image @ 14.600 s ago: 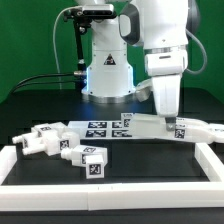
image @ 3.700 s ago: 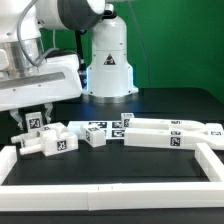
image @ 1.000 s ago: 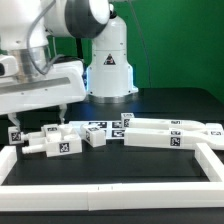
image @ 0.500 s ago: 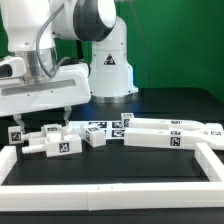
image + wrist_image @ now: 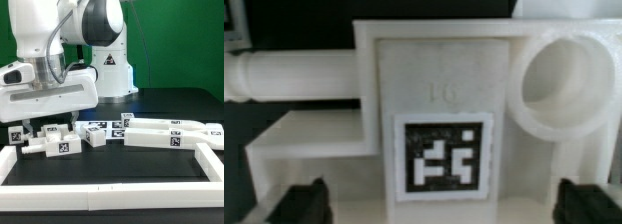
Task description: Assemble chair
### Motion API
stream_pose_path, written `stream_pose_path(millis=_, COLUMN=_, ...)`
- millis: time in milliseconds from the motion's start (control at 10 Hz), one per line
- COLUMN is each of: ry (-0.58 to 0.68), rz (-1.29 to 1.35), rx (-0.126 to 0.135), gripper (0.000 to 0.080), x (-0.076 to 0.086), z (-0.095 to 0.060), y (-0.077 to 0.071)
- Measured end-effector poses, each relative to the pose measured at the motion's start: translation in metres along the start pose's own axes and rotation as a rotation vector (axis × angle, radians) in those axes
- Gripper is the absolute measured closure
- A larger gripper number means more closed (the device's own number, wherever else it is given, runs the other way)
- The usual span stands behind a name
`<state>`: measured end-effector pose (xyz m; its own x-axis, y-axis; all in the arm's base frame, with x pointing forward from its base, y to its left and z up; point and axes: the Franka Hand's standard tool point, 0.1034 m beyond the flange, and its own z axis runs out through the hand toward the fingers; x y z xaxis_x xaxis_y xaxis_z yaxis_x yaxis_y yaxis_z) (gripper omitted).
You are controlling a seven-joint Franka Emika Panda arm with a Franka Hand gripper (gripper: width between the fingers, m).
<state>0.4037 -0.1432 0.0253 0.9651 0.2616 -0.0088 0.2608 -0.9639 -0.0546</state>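
Nearest, a long white border rail runs across the dark matte counter, smooth and square-edged. Just behind it, toward the exterior view's left, lies a cluster of chair parts: blocky white plastic pieces with flat faces, several showing a black-and-white square tag.

The end effector hangs right over the far side of this cluster, its dark fingers reaching down among the pieces. In the wrist view one chair block fills the space between the two black fingertips. It is a stepped, matte white panel with a printed tag on its flat face. A round socket with a thick rim sits at one side, and a smooth cylindrical peg sticks out at the other. The fingers stand well apart, one on each side of the block; I cannot tell whether their pads press on it.

Right of the cluster a small tagged cube sits on its own. Farther right, long white chair pieces lie close together, straight and bar-shaped.

Just beyond the cube lies the thin, flat marker board. Farthest back stands the glossy white robot base before a green backdrop.
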Motion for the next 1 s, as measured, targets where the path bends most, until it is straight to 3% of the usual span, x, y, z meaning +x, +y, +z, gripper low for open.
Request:
stream_pose_path(millis=100, ry=0.000, rz=0.000, rx=0.000, gripper=0.0413, x=0.000, z=0.000, y=0.000)
stream_pose_path(millis=200, ry=0.000, rz=0.000, rx=0.000, gripper=0.0413, x=0.000, z=0.000, y=0.000)
stream_pose_path(millis=300, ry=0.000, rz=0.000, rx=0.000, gripper=0.0521, x=0.000, z=0.000, y=0.000)
stream_pose_path(millis=600, ry=0.002, rz=-0.004, rx=-0.001, gripper=0.0521, x=0.004, z=0.000, y=-0.003)
stream_pose_path(millis=1000, ry=0.019, rz=-0.019, rx=-0.003, gripper=0.0520, x=0.030, z=-0.007, y=-0.004)
